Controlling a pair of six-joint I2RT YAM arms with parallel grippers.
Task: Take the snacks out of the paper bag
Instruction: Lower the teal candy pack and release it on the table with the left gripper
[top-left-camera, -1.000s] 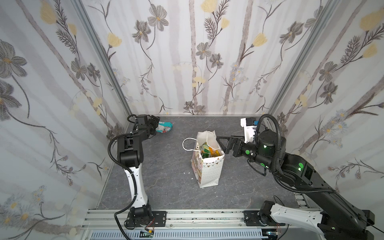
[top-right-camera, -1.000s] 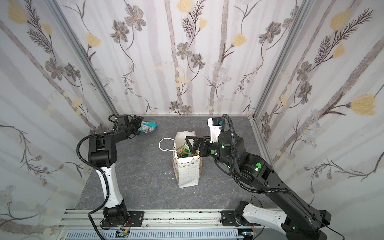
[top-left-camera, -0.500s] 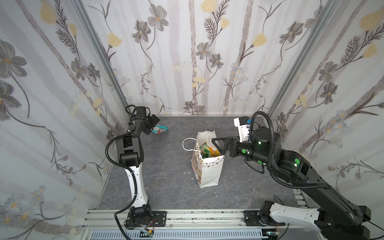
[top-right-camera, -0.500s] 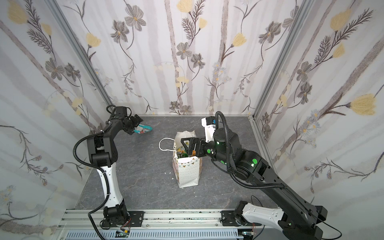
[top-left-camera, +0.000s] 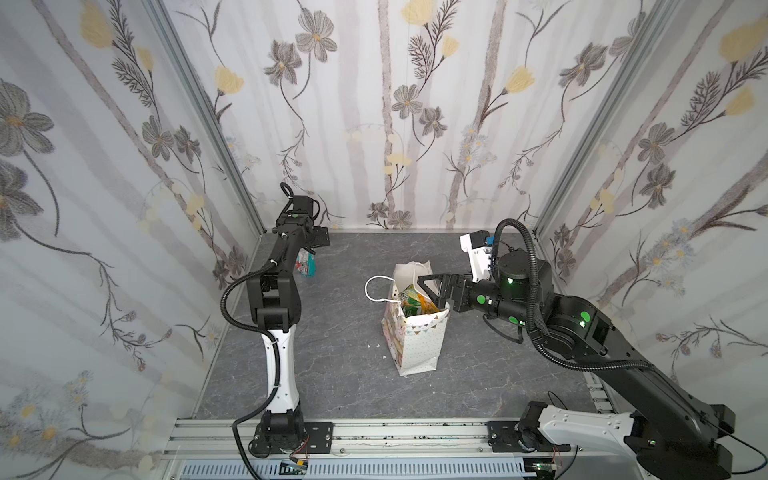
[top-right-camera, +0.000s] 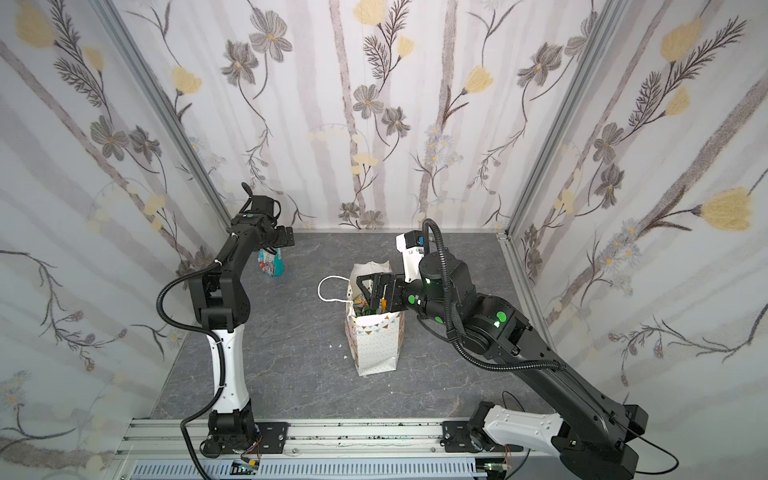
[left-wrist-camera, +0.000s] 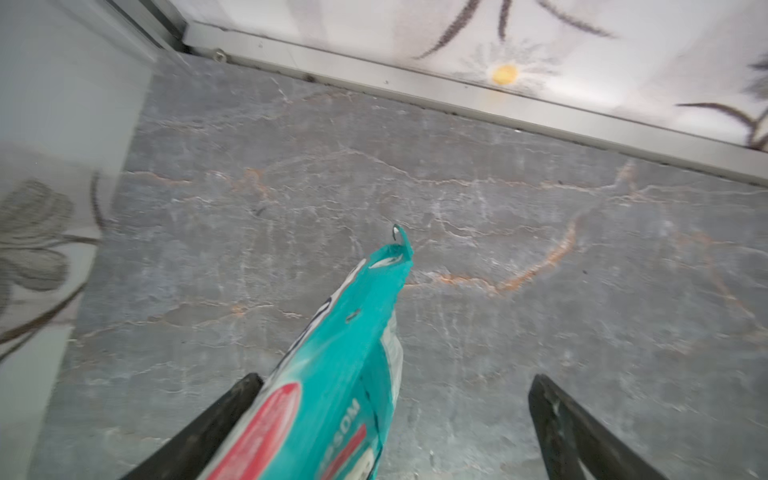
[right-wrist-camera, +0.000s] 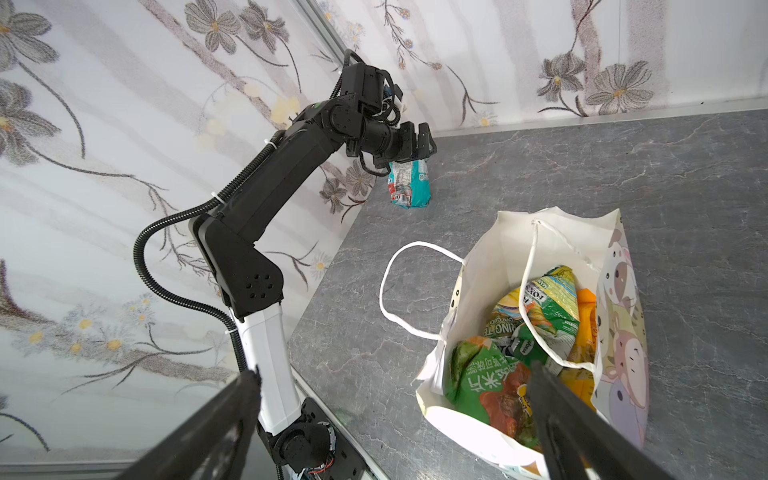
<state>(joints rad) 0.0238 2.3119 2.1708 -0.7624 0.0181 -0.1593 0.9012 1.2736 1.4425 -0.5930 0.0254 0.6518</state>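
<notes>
Over paper bag (top-left-camera: 419, 345), right fingers (right-wrist-camera: 561, 415) wide, left fingers (left-wrist-camera: 203, 436) wide against packet (left-wrist-camera: 332, 353)

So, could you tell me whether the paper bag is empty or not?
Not empty. The paper bag stands upright with its top open, and several snacks, green, yellow and orange, show inside.

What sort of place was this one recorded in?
Most likely a purpose-built robot recording booth, not a real home: floral wallpaper panels on metal framing close in a grey marble-look tabletop, and a left arm and right arm are bolted to an aluminium rail along its front.
</notes>
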